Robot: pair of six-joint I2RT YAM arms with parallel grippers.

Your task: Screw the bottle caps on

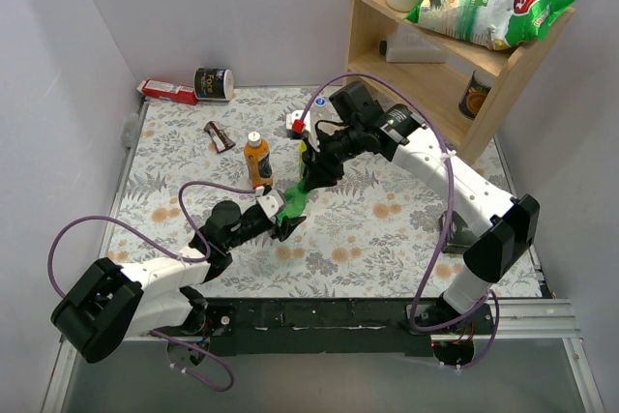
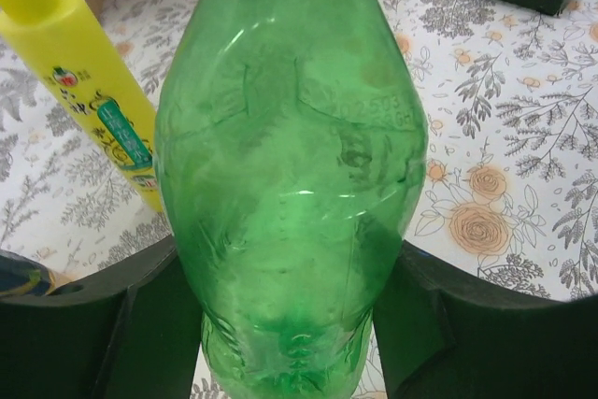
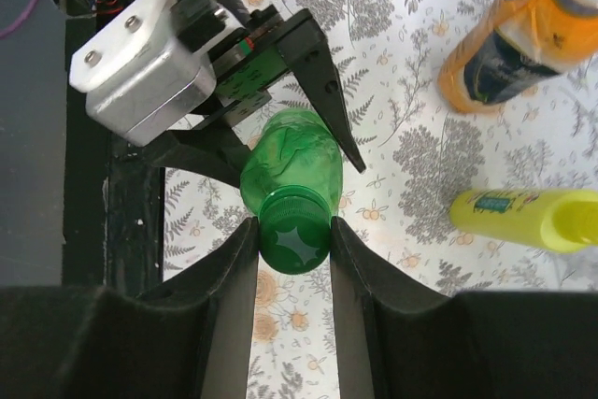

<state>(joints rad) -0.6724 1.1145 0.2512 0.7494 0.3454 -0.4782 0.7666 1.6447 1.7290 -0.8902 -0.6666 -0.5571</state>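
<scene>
At the centre of the bench (image 1: 406, 229), the left claw (image 2: 288, 259) clamps the tilted green bottle (image 1: 293, 202) by its body. The right claw (image 3: 293, 228) pinches the green cap (image 3: 294, 242) on its neck. The orange bottle (image 1: 257, 162) stands at eleven o'clock.

right jaws clamp green cap (image 3: 293, 236) atop green bottle (image 3: 291, 158)

Left claw (image 1: 283, 221) gripping, right claw (image 1: 308, 181) pinching, arms converging

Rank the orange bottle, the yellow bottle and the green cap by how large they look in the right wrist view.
1. orange bottle
2. yellow bottle; the frame edge cuts both bottles
3. green cap, although it is nearest the camera
</scene>
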